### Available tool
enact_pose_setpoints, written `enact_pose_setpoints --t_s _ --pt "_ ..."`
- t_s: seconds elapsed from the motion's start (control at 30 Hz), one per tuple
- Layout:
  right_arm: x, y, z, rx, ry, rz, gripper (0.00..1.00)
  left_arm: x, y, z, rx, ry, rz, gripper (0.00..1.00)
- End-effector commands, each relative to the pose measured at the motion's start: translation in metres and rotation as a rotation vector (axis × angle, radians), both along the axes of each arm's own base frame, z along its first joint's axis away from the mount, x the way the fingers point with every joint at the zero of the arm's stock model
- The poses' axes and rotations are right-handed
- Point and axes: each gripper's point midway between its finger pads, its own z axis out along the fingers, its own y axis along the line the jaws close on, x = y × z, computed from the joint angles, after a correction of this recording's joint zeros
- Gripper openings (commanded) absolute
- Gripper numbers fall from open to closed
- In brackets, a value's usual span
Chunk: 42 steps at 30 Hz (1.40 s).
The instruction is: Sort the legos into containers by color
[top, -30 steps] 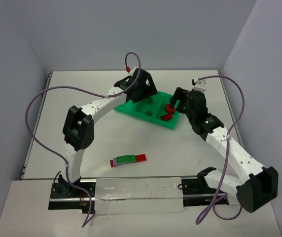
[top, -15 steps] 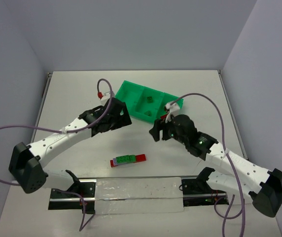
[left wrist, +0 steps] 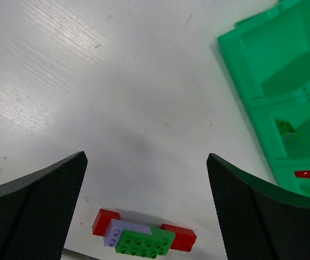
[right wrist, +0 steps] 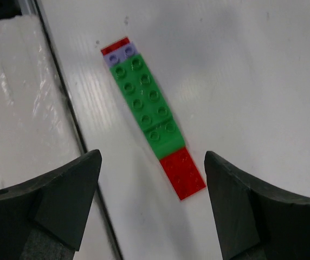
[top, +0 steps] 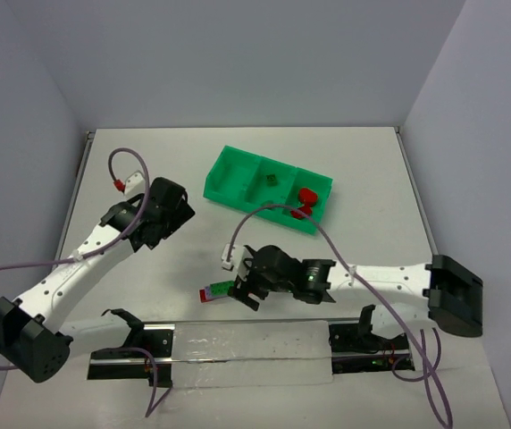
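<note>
"Lying flat on the table [top: 372, 179], is it, that joined strip of legos [top: 218, 290]?"

"It is. It's sitting near the front edge, red at both ends with green and lavender between, well apart from the tray [top: 215, 186]."

"And the right gripper [top: 247, 286]?"

"It's hanging right over the strip, gaping wide and holding nothing."

"Which way is the strip pointing for it?"

"In the right wrist view its long axis is running up between the two fingers [right wrist: 52, 200], a little slanted. I'm guessing the jaws are going to close across the narrow width. One red end is sitting about level with the fingertips."

"The left gripper [top: 162, 214]?"

"Also spread wide and empty, hovering off toward the left — the right arm is plainly the nearer one."

"Is the tray holding anything?"

"Red bricks [top: 306, 197] are lying in its right compartment and a green brick [top: 272, 179] in the middle one — I'm judging this strip is what's left to sort."
</note>
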Motion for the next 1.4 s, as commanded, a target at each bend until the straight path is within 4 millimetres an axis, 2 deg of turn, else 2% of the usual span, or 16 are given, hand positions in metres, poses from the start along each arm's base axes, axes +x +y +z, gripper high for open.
enact_pose_setpoints --t_s 0.0,0.17,0.3,0.53,0.67,0.8,0.9,0.97,1.03,1.2,1.27,1.33,1.37 --pt "0.016 0.041 0.025 0.008 -0.137 0.117 0.82 -0.002 0.024 0.02 -0.018 -0.096 0.131 0.99" --pt "0.022 0.061 0.024 -0.003 -0.159 0.144 0.81 -0.003 0.03 0.031 -0.051 -0.168 0.143 0.98" --pt "0.026 0.072 0.007 -0.067 -0.146 0.18 0.81 -0.004 0.029 0.027 -0.055 -0.16 0.128 0.98" --pt "0.019 0.078 -0.017 -0.108 -0.094 0.224 0.8 -0.007 0.03 0.018 -0.031 -0.118 0.127 0.98" --pt "0.015 0.076 -0.032 -0.132 -0.061 0.23 0.78 -0.006 0.029 0.02 -0.044 -0.132 0.128 0.98" --pt "0.016 0.072 -0.045 -0.164 -0.051 0.219 0.71 -0.006 0.029 0.021 -0.044 -0.136 0.123 0.98" --pt "0.023 0.071 -0.047 -0.178 -0.06 0.177 0.5 -0.006 0.028 0.015 -0.042 -0.122 0.118 0.98" --pt "0.027 0.072 -0.044 -0.175 -0.068 0.158 0.42 -0.006 0.027 0.011 -0.039 -0.112 0.116 0.98" --pt "0.032 0.072 -0.035 -0.16 -0.078 0.131 0.28 -0.006 0.027 0.009 -0.032 -0.104 0.114 0.98" --pt "0.052 0.067 0.007 -0.049 -0.098 0.019 0.02 0.005 0.017 0.01 -0.066 -0.1 0.067 0.98" --pt "0.066 0.054 0.031 0.022 -0.111 -0.043 0.0 0.012 0.015 0.01 -0.059 -0.089 0.034 0.98" --pt "0.079 0.042 0.041 0.061 -0.097 -0.093 0.0 0.019 0.014 0.009 -0.058 -0.08 0.013 0.98" --pt "0.08 0.04 0.058 0.13 -0.096 -0.091 0.0 0.022 0.016 0.01 -0.059 -0.08 0.014 0.98"
